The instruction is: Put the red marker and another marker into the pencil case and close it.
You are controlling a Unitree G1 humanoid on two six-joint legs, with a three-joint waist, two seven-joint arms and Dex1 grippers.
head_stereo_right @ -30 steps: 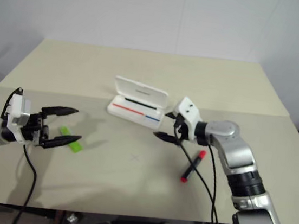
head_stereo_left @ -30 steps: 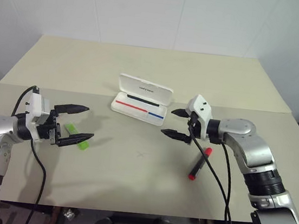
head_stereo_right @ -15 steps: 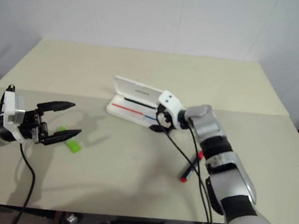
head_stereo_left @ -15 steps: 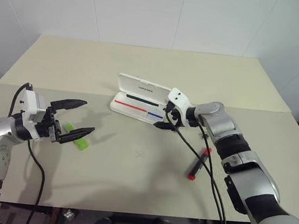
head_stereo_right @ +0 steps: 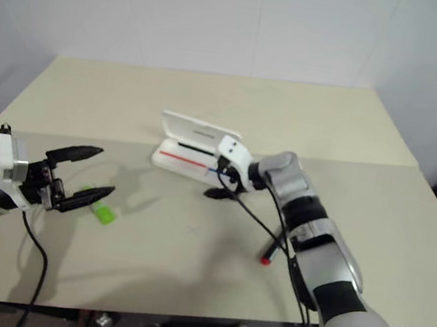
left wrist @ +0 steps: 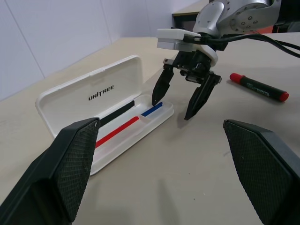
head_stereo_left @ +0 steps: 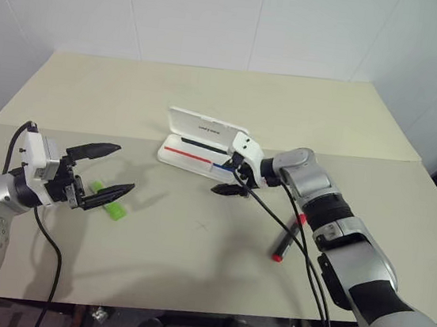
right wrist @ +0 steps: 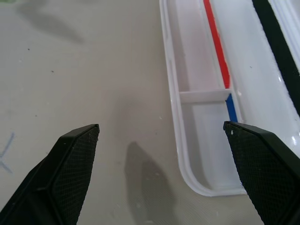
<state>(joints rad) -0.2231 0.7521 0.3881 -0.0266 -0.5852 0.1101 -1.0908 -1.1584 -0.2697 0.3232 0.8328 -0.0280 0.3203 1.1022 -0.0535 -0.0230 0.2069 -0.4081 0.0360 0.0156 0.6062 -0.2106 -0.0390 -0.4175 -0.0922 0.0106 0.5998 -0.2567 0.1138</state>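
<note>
The white pencil case point(head_stereo_left: 203, 142) lies open at mid-table, lid point(left wrist: 89, 89) tilted back, with a red-and-blue stripe in its tray point(right wrist: 201, 140). My right gripper point(head_stereo_left: 223, 176) hovers open just off the tray's right end, with nothing between its fingers. The red marker point(head_stereo_left: 281, 251), black with red ends, lies on the table to the right of that gripper, under the arm's cable. The lime-green marker point(head_stereo_left: 117, 211) lies at the left. My left gripper point(head_stereo_left: 125, 168) is open and empty above it, pointing toward the case.
The beige table point(head_stereo_left: 213, 274) has a seam running across behind the case and a faint cross mark point(head_stereo_left: 204, 225) at its middle. A black cable point(head_stereo_left: 303, 254) hangs from my right wrist over the front edge. White walls stand behind.
My right gripper has swung left from beside the red marker to the case's right end, still open. The left gripper has stayed over the green marker.
</note>
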